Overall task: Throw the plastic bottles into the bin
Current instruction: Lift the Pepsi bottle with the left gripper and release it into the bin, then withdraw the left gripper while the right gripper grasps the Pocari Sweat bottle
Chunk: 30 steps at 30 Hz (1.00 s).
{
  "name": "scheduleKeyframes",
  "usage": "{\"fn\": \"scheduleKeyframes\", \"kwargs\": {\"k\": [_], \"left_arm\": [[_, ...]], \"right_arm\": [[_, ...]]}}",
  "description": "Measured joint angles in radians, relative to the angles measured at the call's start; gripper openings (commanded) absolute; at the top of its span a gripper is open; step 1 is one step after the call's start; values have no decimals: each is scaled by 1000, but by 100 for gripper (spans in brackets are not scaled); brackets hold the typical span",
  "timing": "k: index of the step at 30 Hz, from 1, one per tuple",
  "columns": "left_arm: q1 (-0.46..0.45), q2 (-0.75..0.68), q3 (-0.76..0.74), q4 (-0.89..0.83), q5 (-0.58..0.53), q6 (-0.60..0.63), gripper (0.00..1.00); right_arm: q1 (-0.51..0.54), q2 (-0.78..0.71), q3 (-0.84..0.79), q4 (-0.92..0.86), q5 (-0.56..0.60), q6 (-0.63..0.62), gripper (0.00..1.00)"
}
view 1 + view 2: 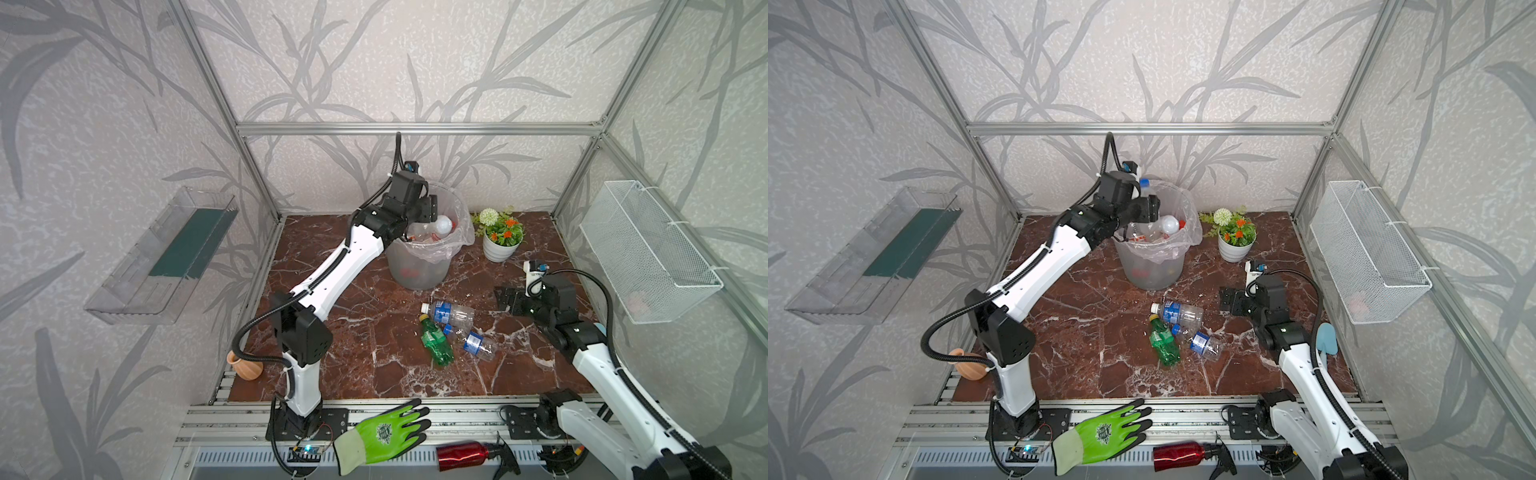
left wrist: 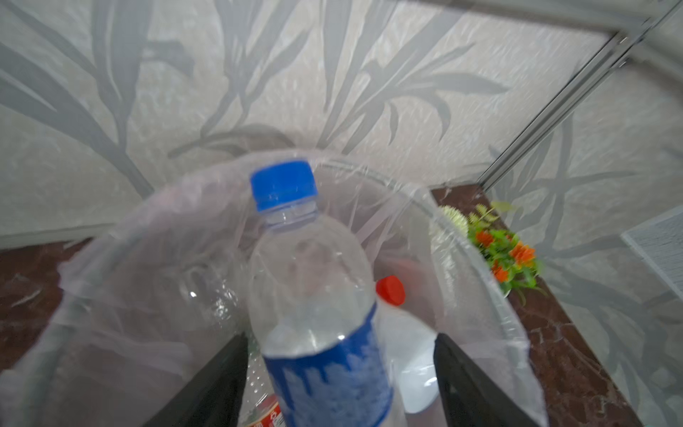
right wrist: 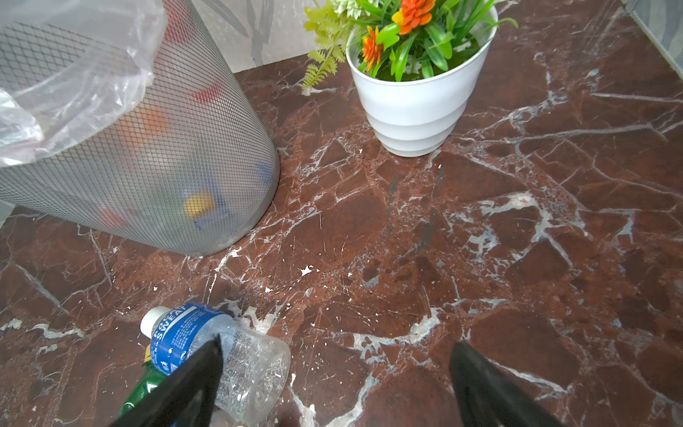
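- One green glove point(image 1: 386, 434) and one red spray bottle point(image 1: 469, 455) lie side by side on the front rail, closest to the lens.
- One brown marbled desk point(image 1: 353, 353) carries the rest.
- Two arms. The left arm point(image 1: 332, 266) reaches up to the bin's rim, and the right arm point(image 1: 598, 361) sits low at the desk's right side.
- One wire basket point(image 1: 648, 249) hangs on the right wall, and one clear shelf point(image 1: 162, 257) on the left wall.
- One grey bin point(image 1: 419, 266), lined with a clear bag, stands upright at the back of the desk. Several bottles lie inside, too blurred to count. A white bottle with a red cap point(image 2: 390, 292) lies on top.
- One white flower pot point(image 1: 500, 249) stands just right of the bin.
- One blue-capped bottle point(image 2: 314, 295) is over the bin's mouth, between the left jaws. These are spread wider than it, with a gap showing on each side.
- Three bottles lie clustered mid-desk, in front of the bin: a white-capped bottle point(image 1: 449, 312), a green bottle point(image 1: 436, 343) and a blue-labelled bottle point(image 1: 473, 343).
- The right jaws are spread, with only bare desk between them, just right of that cluster.
- One terracotta vase point(image 1: 247, 368) stands at the desk's front left corner.
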Motion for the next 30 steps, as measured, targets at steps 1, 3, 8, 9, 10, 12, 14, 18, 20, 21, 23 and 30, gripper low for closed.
{"fn": "scheduleKeyframes", "kwargs": {"k": [1,3,8,9,10,12,14,18,20,21,23,30], "left_arm": [[0,-1,-18,-19,-3,0,98],[0,-32,-70,-26,-17,-2,99],[1,-226,-224,11,-60,3,99],[1,-271,-251,30,-67,5,99],[1,-323,-281,55,-77,6,99],[1,-409,-340,107,-92,9,99],[1,-484,-405,154,-114,11,99],[1,-590,-548,205,-188,-5,99],[3,-624,-618,214,-228,-16,99],[7,-643,-659,214,-246,-25,99],[23,-682,-737,213,-270,-50,99],[119,-835,-937,210,-297,-174,99]], "right_arm": [[0,-5,1,-5,3,-2,96],[0,-12,2,-11,7,-3,96],[0,-13,2,-17,8,-2,96],[0,-13,2,-17,8,-2,96],[0,-13,2,-17,7,-1,96],[0,-11,2,-18,6,0,96],[0,-6,2,-19,3,-1,95],[0,8,3,-30,-20,-10,93],[1,16,4,-35,-35,-22,93],[3,20,5,-37,-43,-29,93],[12,36,16,-43,-58,-48,92],[166,171,110,-55,-56,-151,92]]}}
